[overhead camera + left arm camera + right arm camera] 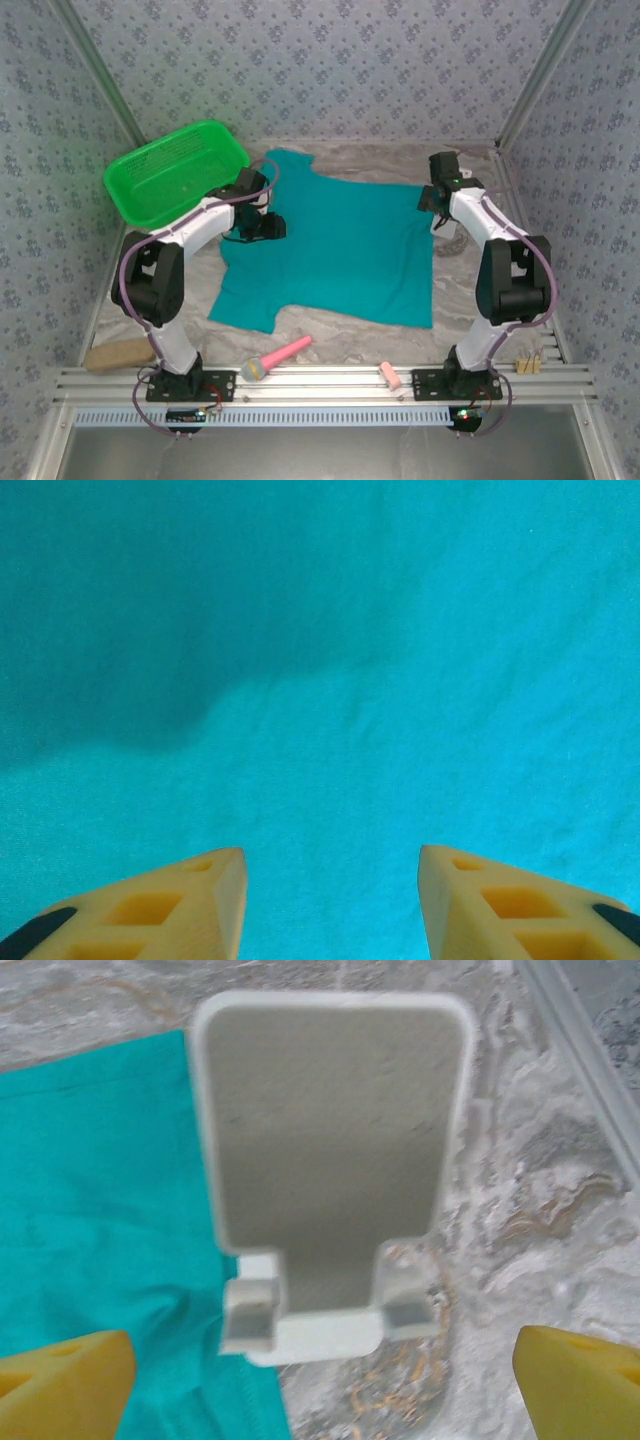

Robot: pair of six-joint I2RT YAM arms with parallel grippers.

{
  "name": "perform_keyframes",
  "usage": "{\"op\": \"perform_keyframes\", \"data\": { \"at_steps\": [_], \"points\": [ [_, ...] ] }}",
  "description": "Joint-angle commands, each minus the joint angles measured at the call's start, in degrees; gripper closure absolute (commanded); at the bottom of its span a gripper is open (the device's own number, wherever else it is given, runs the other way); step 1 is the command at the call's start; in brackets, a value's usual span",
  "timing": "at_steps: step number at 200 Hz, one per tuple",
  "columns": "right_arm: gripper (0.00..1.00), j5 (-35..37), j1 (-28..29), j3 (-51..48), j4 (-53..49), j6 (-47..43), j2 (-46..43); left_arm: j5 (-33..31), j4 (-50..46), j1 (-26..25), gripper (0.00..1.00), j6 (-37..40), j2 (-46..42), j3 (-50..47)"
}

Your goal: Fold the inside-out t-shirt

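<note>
T-shirt lies spread flat mid-table. Left gripper is open, its 2 fingers apart just above the cloth. Right gripper is wide open over a white stand at the shirt's right edge. Risk: right fingers knock or grab the stand, not cloth; left pinch catches only 1 layer.

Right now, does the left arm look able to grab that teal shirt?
Probably yes. The left tool hangs open directly over the t-shirt, which lies spread on the table, and nothing sits between it and the cloth. The green basket stands off to the side.
</note>
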Motion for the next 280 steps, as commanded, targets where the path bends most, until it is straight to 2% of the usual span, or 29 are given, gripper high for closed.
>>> {"op": "perform_keyframes", "data": {
  "at_steps": [1, 29, 51, 81, 135, 176, 195, 211, 266, 280],
  "points": [
    [0.01, 1.13, -0.73, 1.67, 1.01, -7.27, 1.76, 1.53, -1.06, -0.32, 0.52, 0.9, 0.4, 1.6],
    [0.02, -8.06, -4.48, 0.78, 6.13, -8.87, 2.71, 2.12, -1.71, -0.3, 0.51, 1.11, 0.17, 2.04],
    [0.05, -10.72, -6.69, -0.1, 9.83, -10.11, 3.68, 2.26, -2.34, -0.33, 0.52, 1.77, 0.0, 2.35],
    [0.2, -15.32, -10.28, -0.11, 12.16, -11.0, 4.47, 3.07, -2.87, -0.33, 0.52, 2.22, -0.34, 2.83],
    [0.4, -17.22, -12.07, 0.39, 11.89, -14.91, 3.87, 5.0, -2.46, -0.32, 0.52, 1.69, -0.17, 3.19],
    [0.45, -11.52, -12.75, 1.7, 8.56, -17.75, 3.29, 6.58, -2.33, -0.28, 0.52, 1.21, 0.0, 2.84],
    [0.45, -10.63, -13.99, 1.74, 8.07, -18.15, 2.4, 7.35, -1.86, -0.33, 0.52, 0.74, -0.18, 2.18],
    [0.45, -7.15, -14.31, 2.13, 6.71, -18.73, 1.86, 7.77, -1.96, -0.3, 0.52, 0.61, -0.4, 1.96],
    [0.43, -2.72, -16.04, 2.02, 6.47, -20.79, 1.67, 9.01, -3.2, 0.41, 0.51, -0.78, -3.51, -0.2],
    [0.38, -2.57, -15.98, 2.39, 6.08, -20.71, 1.91, 7.73, -6.5, 1.02, 0.51, -3.58, -5.05, -2.05]
  ]
}}
